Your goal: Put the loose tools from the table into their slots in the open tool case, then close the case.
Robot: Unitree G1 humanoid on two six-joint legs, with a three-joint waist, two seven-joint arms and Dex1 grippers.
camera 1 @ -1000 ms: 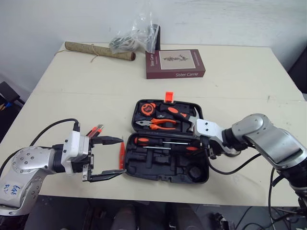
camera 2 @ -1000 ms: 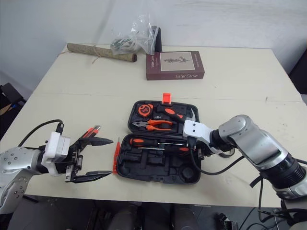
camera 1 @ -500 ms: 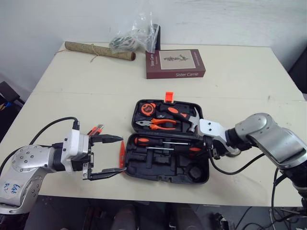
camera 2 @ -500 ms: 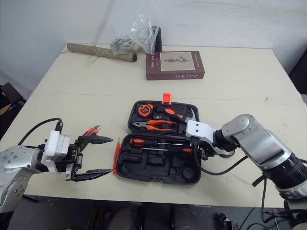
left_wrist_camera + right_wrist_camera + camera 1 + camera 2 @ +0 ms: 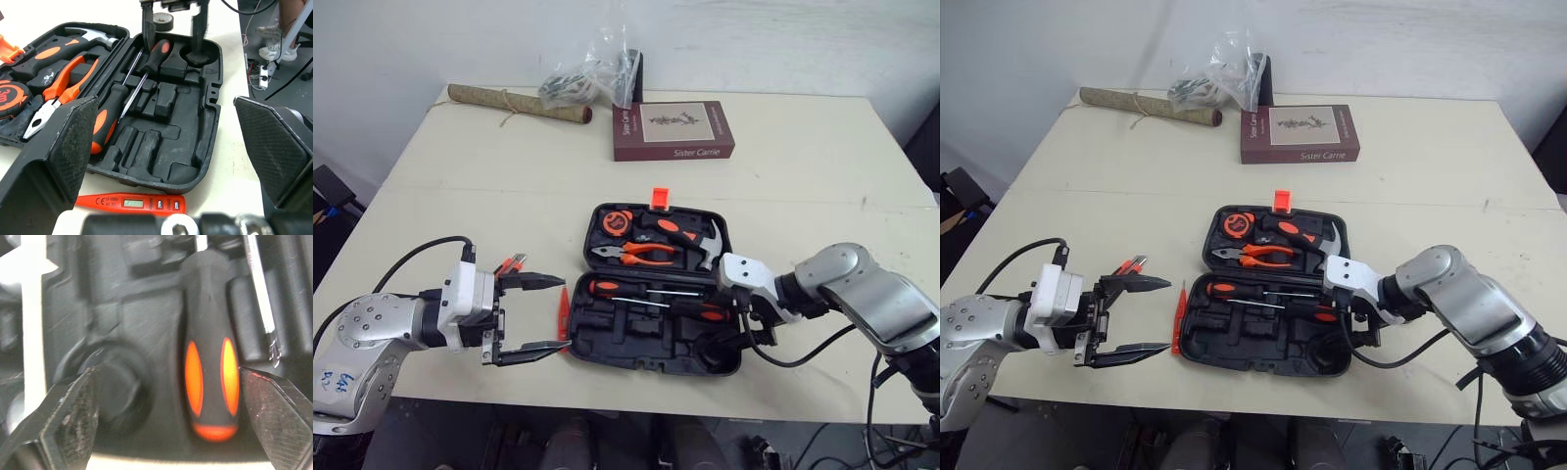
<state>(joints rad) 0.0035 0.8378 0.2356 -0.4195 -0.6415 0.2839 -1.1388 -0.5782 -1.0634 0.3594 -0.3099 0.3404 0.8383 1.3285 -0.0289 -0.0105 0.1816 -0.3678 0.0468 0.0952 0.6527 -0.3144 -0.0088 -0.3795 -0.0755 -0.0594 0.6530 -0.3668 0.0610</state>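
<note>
Loose tools lie nearest my left gripper, which hangs low over the table with its fingers spread wide and nothing in them. A small red-handled tool lies just beside its far finger. A red tester pen lies on the table at the fingertips, just beside the left edge of the open tool case. The lid half holds a tape measure, pliers and a hammer. My right gripper hangs over the case's right end, fingers apart and empty, straddling an orange-and-black screwdriver handle and a round recess.
</note>
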